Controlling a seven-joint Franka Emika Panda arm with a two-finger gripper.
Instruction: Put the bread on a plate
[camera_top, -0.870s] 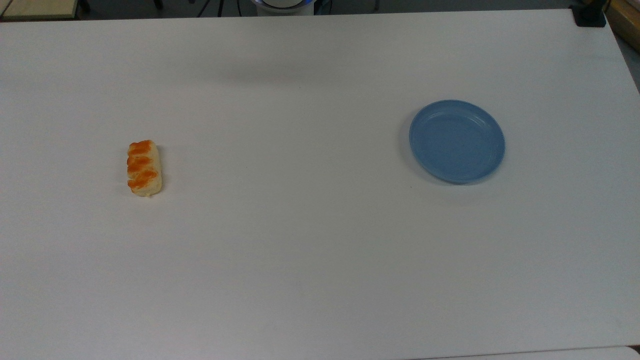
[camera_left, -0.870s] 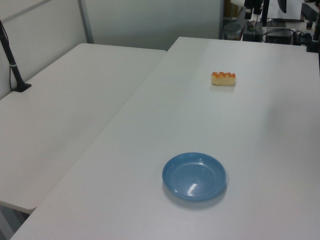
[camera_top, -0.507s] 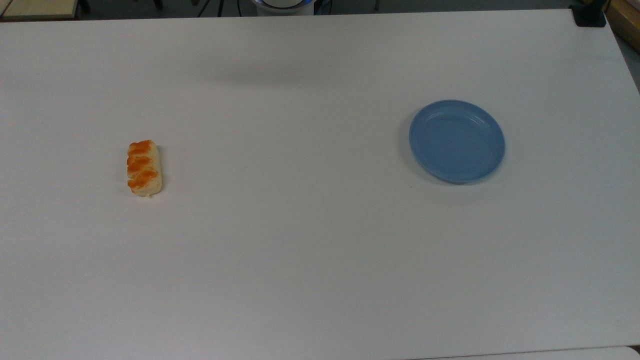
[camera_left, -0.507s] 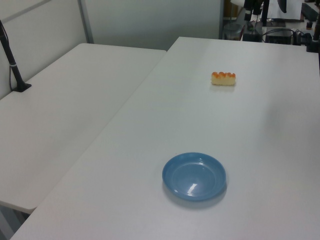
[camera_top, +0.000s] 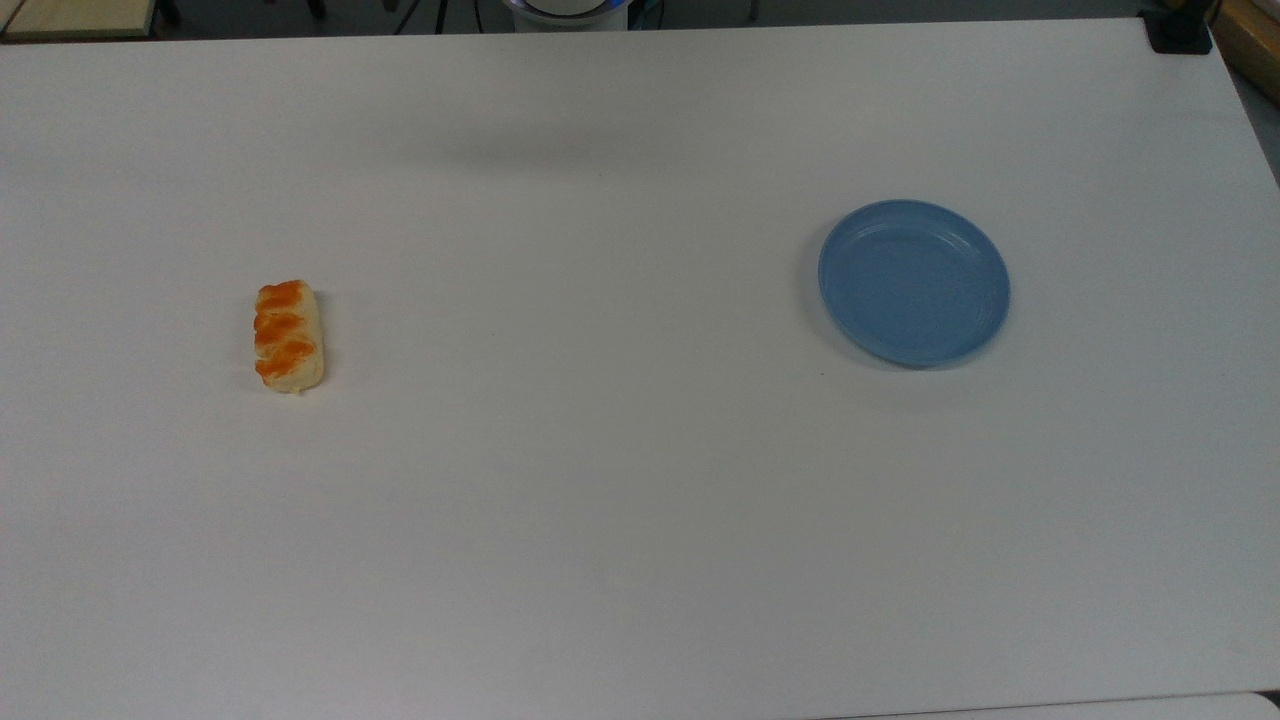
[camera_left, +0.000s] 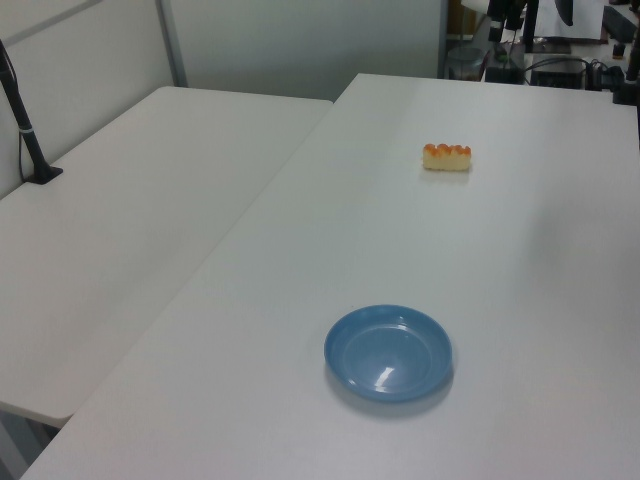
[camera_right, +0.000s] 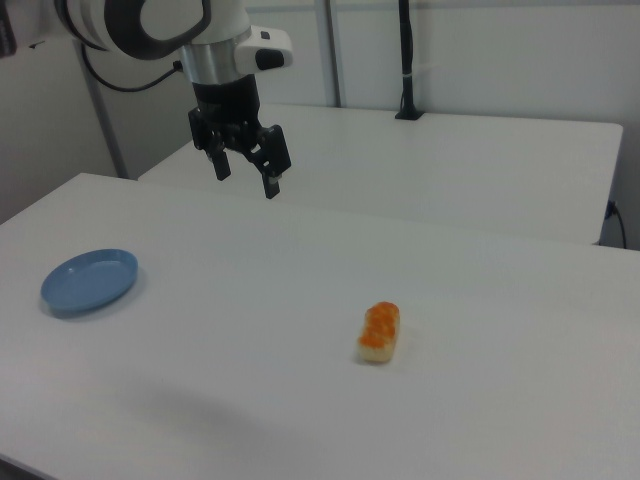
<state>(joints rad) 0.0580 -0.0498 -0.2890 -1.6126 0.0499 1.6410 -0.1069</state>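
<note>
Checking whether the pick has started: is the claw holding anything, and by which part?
Nothing is held: the claw hangs open above the table, apart from the bread.

Between the earlier pictures and now, nothing on the surface (camera_top: 620, 480) can be seen to have changed. The bread (camera_top: 288, 336) lies at the same spot in the top view and the left view, and the plate (camera_top: 913, 283) sits at the same place, well apart from it. No other shift can be made out.
</note>
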